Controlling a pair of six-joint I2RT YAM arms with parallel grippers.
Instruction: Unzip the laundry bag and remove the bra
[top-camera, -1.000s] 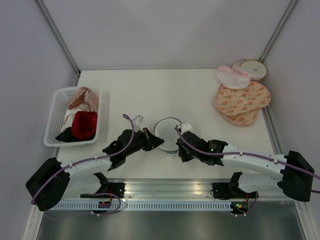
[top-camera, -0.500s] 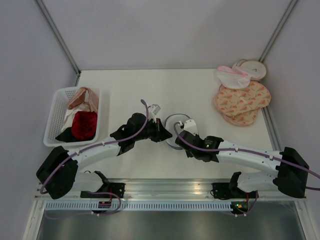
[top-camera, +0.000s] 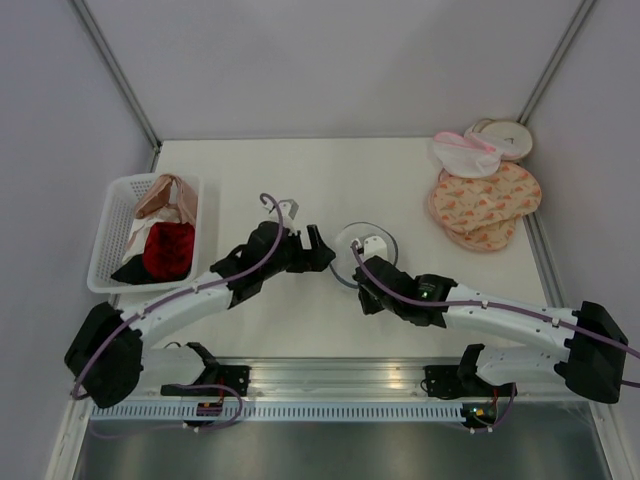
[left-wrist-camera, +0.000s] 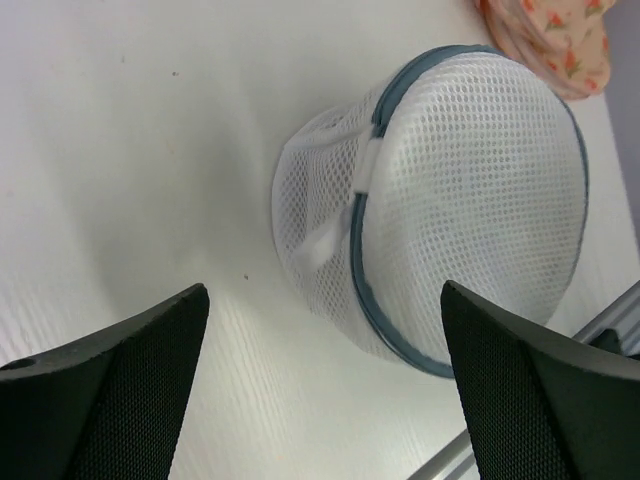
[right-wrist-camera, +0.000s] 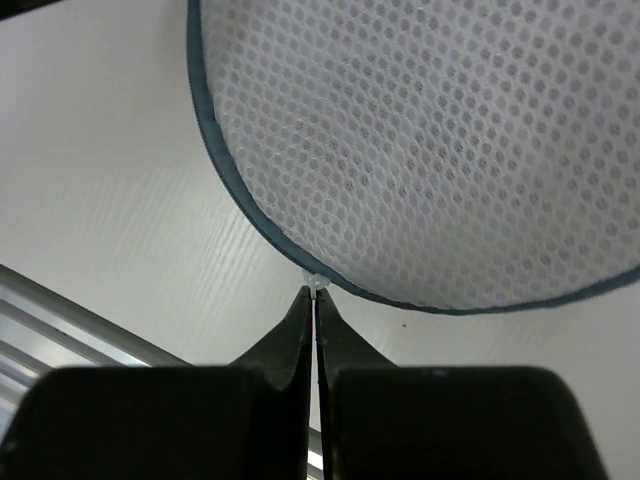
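White desk (top-camera: 250, 180), grey walls: the left pincer (left-wrist-camera: 322, 288) is spread wide and touches nothing, with the laundry bag (left-wrist-camera: 470, 200) just ahead of it. Its wrist view alone shows a white tab (left-wrist-camera: 366, 165) on the bag's side seam. Only the right wrist view shows the right pincer (right-wrist-camera: 315, 295) pressed together, tips at a small white nub on the bag's dark rim. Overhead, the bag sits mid-desk, with a basket (top-camera: 105, 250) of garments at the left edge and peach rounds (top-camera: 485, 200) far right.

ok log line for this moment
left gripper: open, off laundry bag | right gripper: shut on white tab at its rim | bra: not seen
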